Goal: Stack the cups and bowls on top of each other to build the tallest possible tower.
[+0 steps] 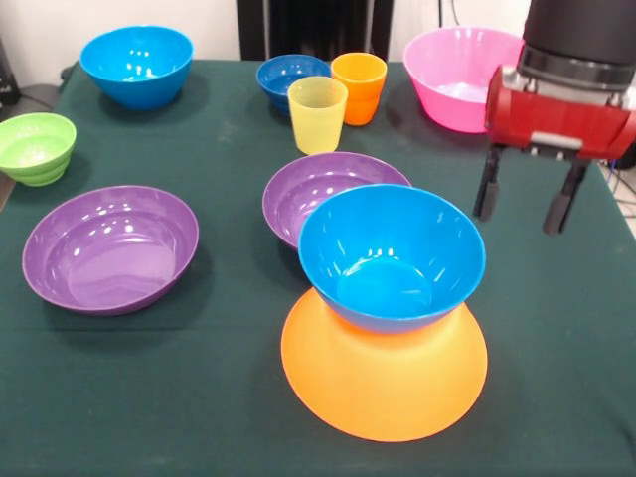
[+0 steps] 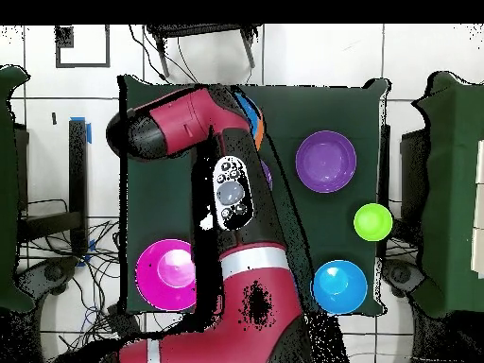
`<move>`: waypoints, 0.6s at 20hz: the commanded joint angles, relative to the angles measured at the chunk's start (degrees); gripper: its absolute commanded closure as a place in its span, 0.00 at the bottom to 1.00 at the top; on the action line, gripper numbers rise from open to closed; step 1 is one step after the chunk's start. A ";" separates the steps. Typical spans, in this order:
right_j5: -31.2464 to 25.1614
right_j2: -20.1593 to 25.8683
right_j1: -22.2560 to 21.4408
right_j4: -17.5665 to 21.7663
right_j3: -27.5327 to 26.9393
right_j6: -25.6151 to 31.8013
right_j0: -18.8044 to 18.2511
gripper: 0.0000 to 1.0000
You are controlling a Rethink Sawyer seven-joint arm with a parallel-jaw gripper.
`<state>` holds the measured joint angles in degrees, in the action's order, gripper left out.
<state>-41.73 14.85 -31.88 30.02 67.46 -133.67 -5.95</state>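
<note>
Tower (image 1: 386, 328): blue bowl (image 1: 393, 253) sat upright on the inverted yellow-orange bowl (image 1: 384, 383), front view only; overhead, the arm (image 2: 203, 128) hid it. Gripper (image 1: 528, 204) hung beside the tower, fingers apart, empty.

Dark green tablecloth (image 1: 229, 397), white tiled floor (image 2: 312, 57)
</note>
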 commanded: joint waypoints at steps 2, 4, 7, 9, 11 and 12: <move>2.71 -0.62 -8.18 -2.21 18.94 -0.10 -0.71 0.00; 5.85 -1.28 -10.42 -2.06 22.85 -1.23 -1.31 0.00; 10.39 -3.06 -13.61 -1.61 28.93 -4.24 -1.71 0.00; 12.30 -5.04 -15.24 -0.83 31.86 -6.02 -1.35 0.00; 13.95 -6.63 -16.41 -0.09 34.23 -6.23 -1.39 0.00; 14.72 -7.19 -16.79 0.19 35.21 -5.90 -1.58 0.00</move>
<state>-33.20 11.82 -44.54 28.24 88.73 -133.67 -6.53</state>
